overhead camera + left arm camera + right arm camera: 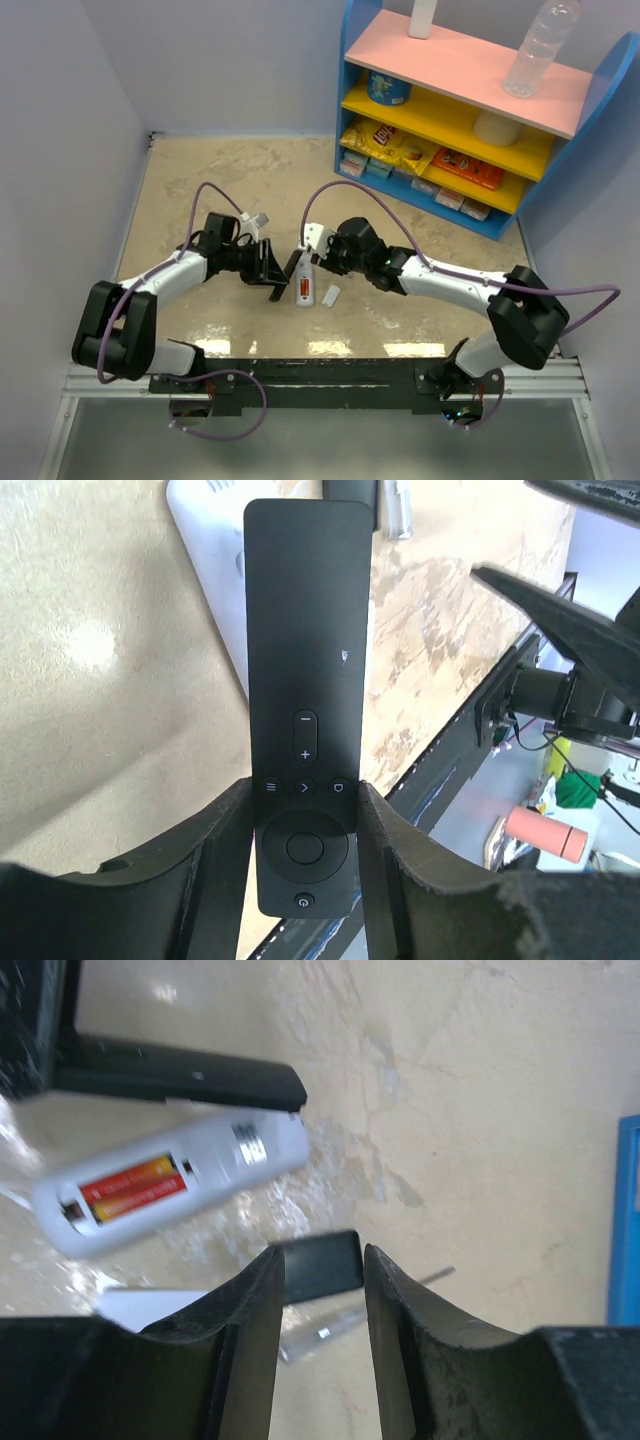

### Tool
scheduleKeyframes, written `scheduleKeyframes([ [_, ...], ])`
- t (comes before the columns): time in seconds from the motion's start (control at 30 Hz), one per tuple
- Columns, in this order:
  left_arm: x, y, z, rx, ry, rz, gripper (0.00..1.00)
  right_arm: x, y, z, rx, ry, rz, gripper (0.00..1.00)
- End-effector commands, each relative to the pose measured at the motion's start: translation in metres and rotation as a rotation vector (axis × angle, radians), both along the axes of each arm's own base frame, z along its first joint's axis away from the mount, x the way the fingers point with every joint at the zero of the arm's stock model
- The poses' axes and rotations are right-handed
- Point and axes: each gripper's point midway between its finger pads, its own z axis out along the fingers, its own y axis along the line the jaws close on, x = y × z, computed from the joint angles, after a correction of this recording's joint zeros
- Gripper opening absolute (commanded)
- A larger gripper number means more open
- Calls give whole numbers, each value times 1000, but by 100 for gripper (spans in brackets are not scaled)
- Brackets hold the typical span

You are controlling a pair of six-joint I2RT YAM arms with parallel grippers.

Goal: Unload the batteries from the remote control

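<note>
My left gripper (pixel 268 268) (pixel 305 792) is shut on a black remote (pixel 305 660), button side towards the camera, and holds it by its lower end; the remote also shows in the top view (pixel 289 268). A white remote (pixel 305 288) (pixel 170 1185) lies open on the table with two orange-red batteries (pixel 130 1188) in its bay. My right gripper (pixel 312 252) (pixel 322 1255) hovers just beyond the white remote, with a small flat black cover plate (pixel 322 1266) on the table below it. No blue batteries show.
A white cover plate (pixel 331 295) (pixel 150 1305) lies beside the white remote. A thin grey cylinder (pixel 322 1332) lies under my right gripper; I cannot tell what it is. A blue shelf unit (pixel 470 110) with snacks and bottles stands at the back right.
</note>
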Motion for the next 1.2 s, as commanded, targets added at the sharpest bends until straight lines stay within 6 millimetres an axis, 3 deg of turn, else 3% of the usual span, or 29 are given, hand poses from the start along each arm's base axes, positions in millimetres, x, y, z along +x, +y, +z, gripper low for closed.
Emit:
scheduleKeyframes([
  [0.0, 17, -3, 35, -48, -143, 0, 0, -5, 44, 52, 324, 205, -63, 39],
  [0.17, 11, -7, 44, -100, -170, -13, 0, -20, 67, 91, 624, 430, -163, 38],
  [0.2, 9, -8, 45, -110, -169, -20, 0, -12, 64, 94, 672, 439, -239, 38],
  [0.27, 5, -11, 50, -143, -172, -42, 0, -8, 64, 90, 691, 525, -353, 41],
  [0.3, 4, -12, 52, -151, -172, -48, 0, -6, 68, 104, 679, 515, -327, 42],
  [0.33, 1, -13, 54, -165, -167, -56, 0, -9, 63, 94, 605, 504, -315, 42],
  [0.4, -4, -13, 56, -171, -153, -59, 0, -18, 60, 93, 539, 412, -166, 42],
  [0.47, -11, -11, 52, -163, -112, -65, 0, -10, 57, 103, 503, 231, -55, 42],
  [0.57, -19, -9, 47, -147, -60, -66, 0, -19, 49, 108, 377, 25, 159, 44],
  [0.67, -23, -8, 48, -142, -39, -73, 0, -37, 43, 106, 287, -122, 362, 45],
  [0.7, -24, -8, 49, -142, -39, -73, 0, -43, 41, 97, 261, -137, 410, 46],
  [0.77, -24, -8, 54, -143, -44, -74, 0, -53, 41, 101, 241, -213, 507, 47],
  [0.93, -26, -9, 63, -156, -43, -79, 0, -59, 45, 88, 154, -241, 612, 50],
  [1.17, -27, -10, 68, -172, -43, -81, 0, -68, 71, 71, 76, -229, 702, 50],
])
